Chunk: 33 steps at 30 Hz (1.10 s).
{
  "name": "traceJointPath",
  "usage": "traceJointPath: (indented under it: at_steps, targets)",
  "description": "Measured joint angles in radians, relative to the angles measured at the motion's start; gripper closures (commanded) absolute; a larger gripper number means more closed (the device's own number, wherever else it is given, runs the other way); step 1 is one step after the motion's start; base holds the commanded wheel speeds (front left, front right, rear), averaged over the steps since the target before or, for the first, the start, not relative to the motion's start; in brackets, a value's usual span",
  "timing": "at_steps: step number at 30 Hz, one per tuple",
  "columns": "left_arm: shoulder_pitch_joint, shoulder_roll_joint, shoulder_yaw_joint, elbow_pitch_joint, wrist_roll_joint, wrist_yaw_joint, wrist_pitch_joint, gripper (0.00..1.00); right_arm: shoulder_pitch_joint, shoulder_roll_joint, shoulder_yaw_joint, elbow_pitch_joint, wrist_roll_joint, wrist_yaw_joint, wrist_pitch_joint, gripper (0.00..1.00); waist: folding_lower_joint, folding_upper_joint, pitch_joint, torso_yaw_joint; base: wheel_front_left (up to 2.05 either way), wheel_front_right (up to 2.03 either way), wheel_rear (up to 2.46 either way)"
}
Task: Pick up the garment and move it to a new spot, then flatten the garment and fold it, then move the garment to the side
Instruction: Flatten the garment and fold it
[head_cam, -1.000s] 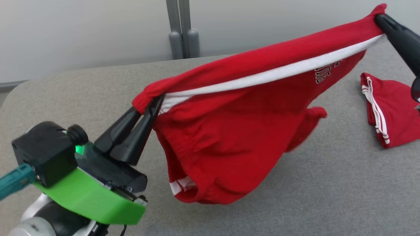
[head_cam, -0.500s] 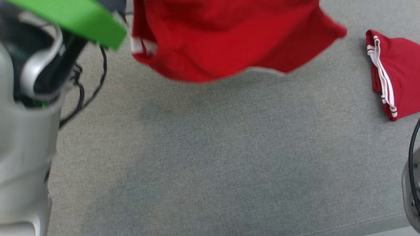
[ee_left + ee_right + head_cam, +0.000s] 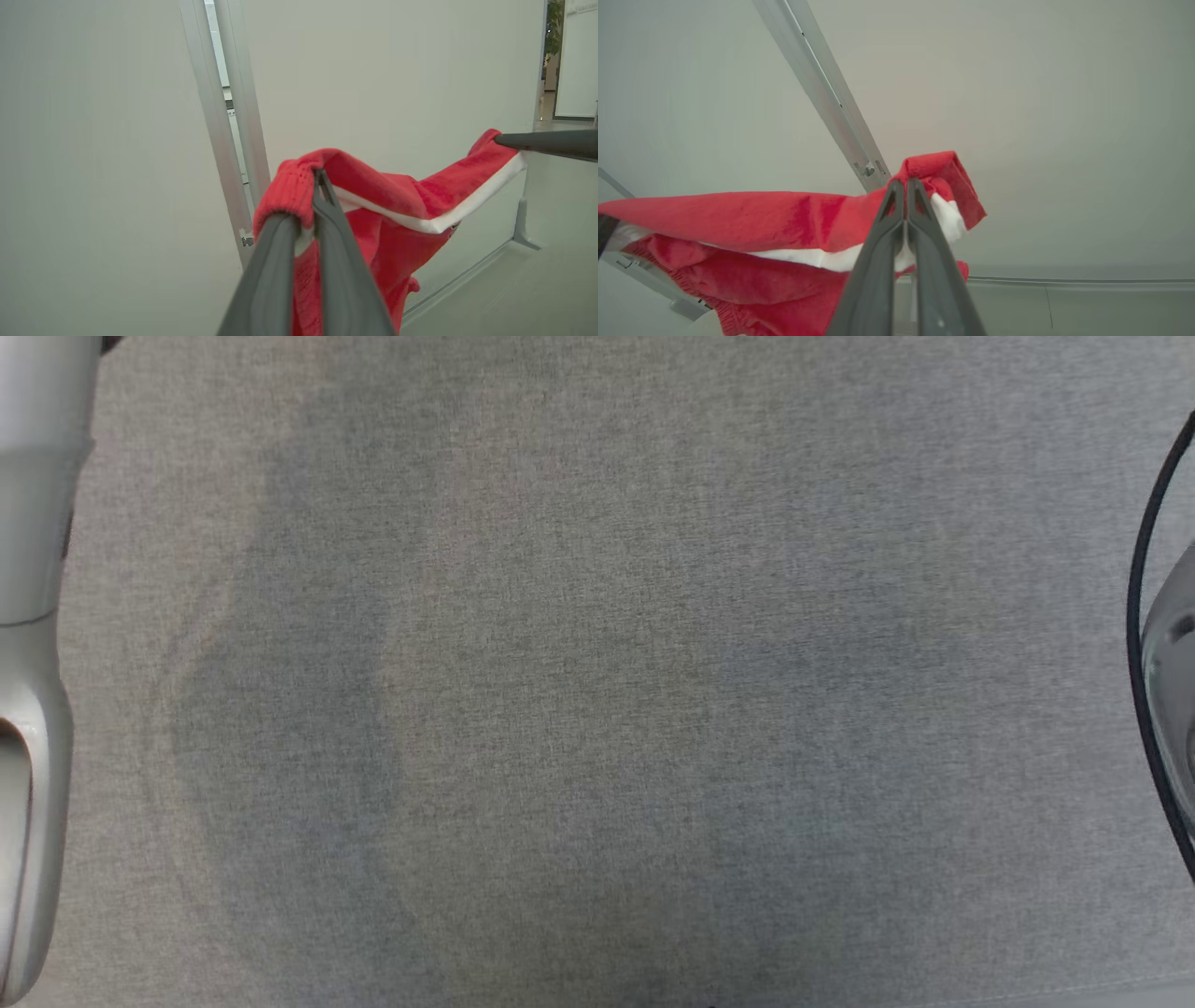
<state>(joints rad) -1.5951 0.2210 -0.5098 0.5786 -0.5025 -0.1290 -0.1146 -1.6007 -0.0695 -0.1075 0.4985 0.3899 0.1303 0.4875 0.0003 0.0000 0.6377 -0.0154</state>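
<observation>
The garment [image 3: 397, 205] is red with a white band and hangs in the air, stretched between both grippers. My left gripper [image 3: 318, 179] is shut on one red knitted corner of it in the left wrist view. The right gripper's fingers [image 3: 546, 142] pinch the far corner at that view's right edge. In the right wrist view my right gripper [image 3: 905, 184] is shut on the other corner, and the garment [image 3: 752, 224] trails away to the left and sags below. The head view looks straight down at the grey table [image 3: 597, 691].
A pale left forearm [image 3: 33, 616] runs down the head view's left edge. A black cable [image 3: 1144, 616] and part of the right arm show at its right edge. Behind the garment stand a pale wall and a metal post [image 3: 224, 121].
The head camera has tilted down, so the garment, both grippers and the folded red piece at the right have left its picture. Only bare table and arm parts remain there.
</observation>
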Motion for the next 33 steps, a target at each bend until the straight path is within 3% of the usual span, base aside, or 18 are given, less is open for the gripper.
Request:
traceJointPath:
  at_steps: [7,12,17,27,33]
  targets:
    - [0.168,0.011,-0.170,0.051,-0.111,0.000,-0.115,1.00,0.232,-0.062,0.060,-0.028,0.136,0.000,-0.042,1.00,0.0001,0.0000,0.085,0.037,0.00,0.00,0.00]
    - [0.320,0.076,-0.206,-0.061,-0.170,0.000,-0.142,1.00,0.453,-0.129,0.067,-0.186,0.254,0.000,-0.040,1.00,-0.0002,0.0000,0.067,0.055,0.00,0.00,0.00]
    - [0.528,0.123,-0.233,-0.212,-0.198,0.007,-0.143,1.00,0.696,-0.155,0.000,-0.336,0.339,0.000,-0.030,1.00,-0.0003,0.0000,0.011,0.059,0.00,0.00,0.00]
    - [0.978,0.258,-0.262,-0.517,-0.260,0.145,-0.139,1.00,1.143,-0.085,-0.064,-0.540,0.411,0.000,0.014,1.00,-0.0004,0.0000,-0.151,0.039,0.00,0.00,0.00]
    - [1.227,0.310,-0.318,-0.677,-0.281,0.234,-0.134,1.00,1.390,-0.047,-0.103,-0.667,0.437,0.000,0.059,1.00,-0.0004,0.0000,-0.263,0.023,0.00,0.00,0.00]
